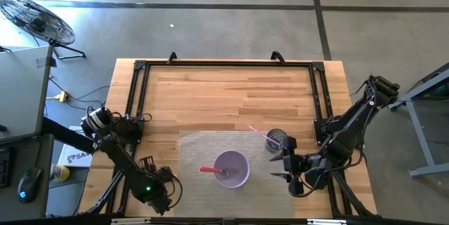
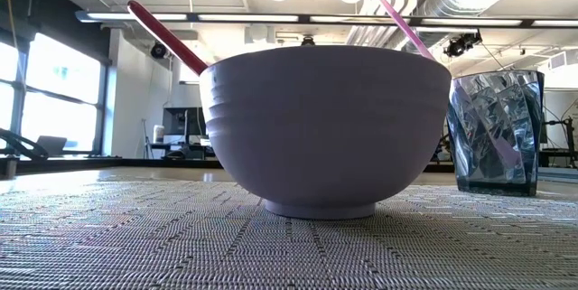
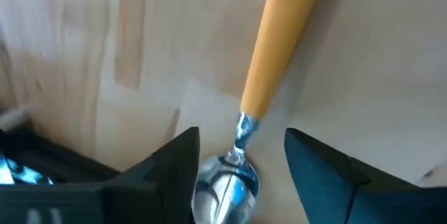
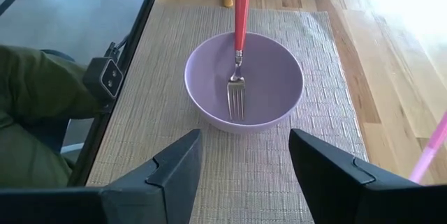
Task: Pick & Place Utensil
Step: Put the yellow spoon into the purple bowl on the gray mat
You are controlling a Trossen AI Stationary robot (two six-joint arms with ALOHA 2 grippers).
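Left gripper (image 3: 237, 175): open, fingers astride the orange-handled metal spoon (image 3: 269, 63), seemingly not touching.
Right gripper (image 4: 244, 175): open, at 3 o'clock of lilac bowl (image 1: 242, 176).
Red-handled fork (image 4: 237, 49): resting in bowl.

High view looks straight down on the whole table (image 1: 231, 92); low view sits at mat level, very near the purple bowl (image 2: 325, 127), facing the room. Left wrist view is pressed close over an orange-handled spoon (image 3: 279, 49) — right wrist view looks across the placemat (image 4: 230, 161) at the bowl, shared with high and low.
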